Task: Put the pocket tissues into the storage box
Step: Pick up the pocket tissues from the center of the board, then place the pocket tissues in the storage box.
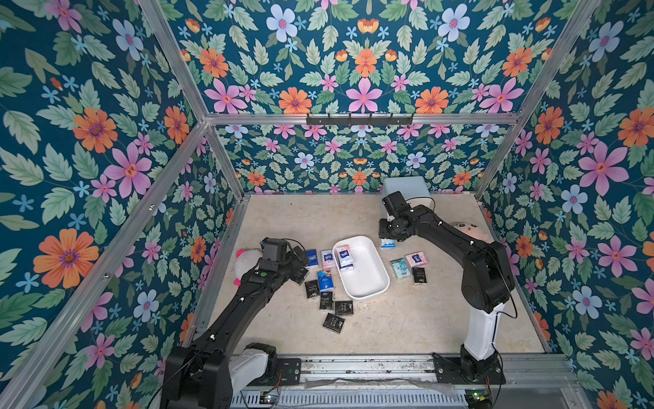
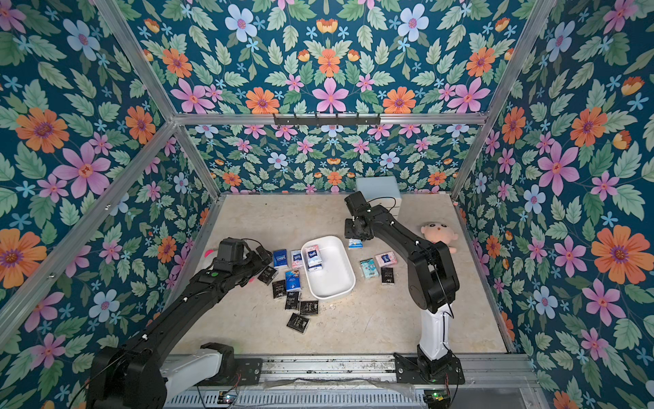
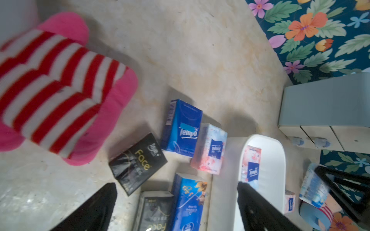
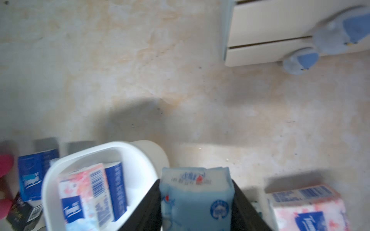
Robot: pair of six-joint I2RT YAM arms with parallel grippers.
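The right gripper [image 4: 195, 185] is clamped on a light blue packet [image 4: 197, 206], one finger pressed to each of its opposite sides. Both top views place this grip just beyond the far right corner of the storage box [image 1: 369, 283], outside its rim. Whether the packet is clear of the table [image 1: 407, 318] cannot be told. The left gripper [image 3: 176, 186] has its jaws wide apart and holds nothing. It hangs over the pocket tissues [image 1: 323, 280] lying left of the box, among them a dark blue packet [image 3: 183, 128], a pink floral packet [image 3: 210, 148] and a black packet [image 3: 138, 162]. Inside the box, at its far left end, lie two packets [image 1: 344, 259]. Further black packets [image 1: 334, 311] lie loose off the box's near left corner. Right of the box, close together, lie a teal packet [image 1: 400, 268], a pink packet [image 1: 416, 260] and a lone black packet [image 1: 419, 275]. A plush doll [image 1: 244, 263] lies by the left arm, and a second plush doll [image 2: 439, 233] lies near the right wall. A pale blue drawer cabinet [image 1: 407, 187] stands at the back wall.
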